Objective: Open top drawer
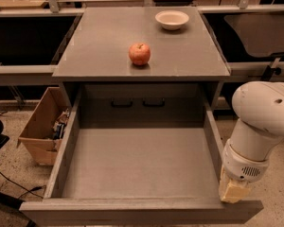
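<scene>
The top drawer (137,164) is a wide grey box, pulled far out of the grey cabinet (142,46); its deep interior is bare. Its flat front (132,213) lies along the bottom edge of the view. My white arm (260,126) comes in from the right. My gripper (234,192) is at the drawer's front right corner, pointing down behind the front panel; its fingers are visible below the wrist.
A red apple (139,54) and a white bowl (172,19) sit on the cabinet top. A cardboard box (42,126) with clutter stands on the floor left of the drawer. Dark shelves flank the cabinet. Cables lie on the floor at the lower left.
</scene>
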